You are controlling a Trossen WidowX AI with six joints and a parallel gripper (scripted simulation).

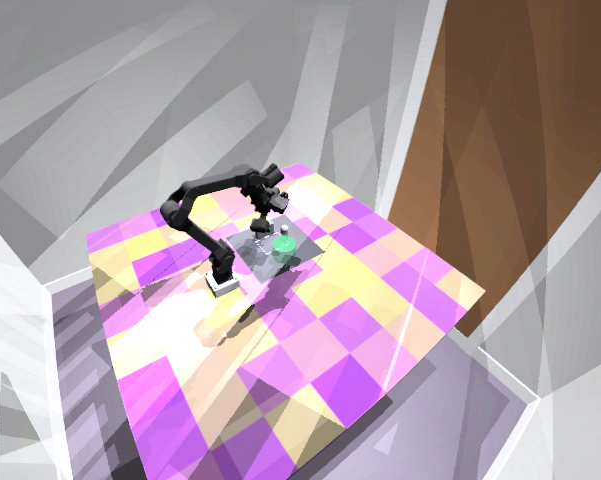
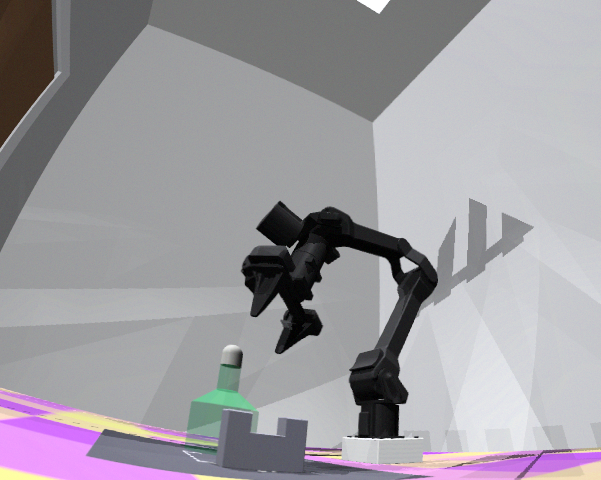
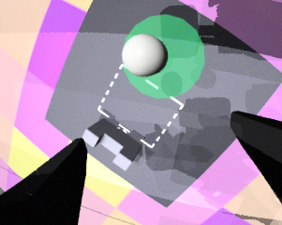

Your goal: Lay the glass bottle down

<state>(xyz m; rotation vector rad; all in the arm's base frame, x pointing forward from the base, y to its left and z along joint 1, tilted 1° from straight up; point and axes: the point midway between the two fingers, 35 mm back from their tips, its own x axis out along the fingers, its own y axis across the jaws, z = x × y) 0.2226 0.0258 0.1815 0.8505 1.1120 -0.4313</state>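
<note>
Bottle [image 1: 283, 246] [image 2: 221, 413] [image 3: 180, 61] upright beside the dashed outline [image 1: 263, 250] [image 2: 199, 457] [image 3: 167, 126], I should bring my empty, wide-spread claw [image 1: 274, 214] [image 2: 265, 334] [image 3: 161, 131] over slowly, straddle its neck [image 2: 228, 378] without brushing the cap [image 1: 284, 228] [image 2: 232, 355] [image 3: 143, 54], and only then squeeze gently.

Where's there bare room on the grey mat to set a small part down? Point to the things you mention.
Barest: the mat's [image 1: 263, 272] [image 3: 80, 70] strip left of the green bottle [image 1: 283, 246] [image 2: 219, 418] [image 3: 185, 56] in the wrist view, above the grey rest [image 2: 261, 449] [image 3: 113, 143]. Crowded: between rest and bottle, where the dashed outline lies, with the open gripper [image 2: 265, 333] [image 3: 161, 131] overhead.
</note>
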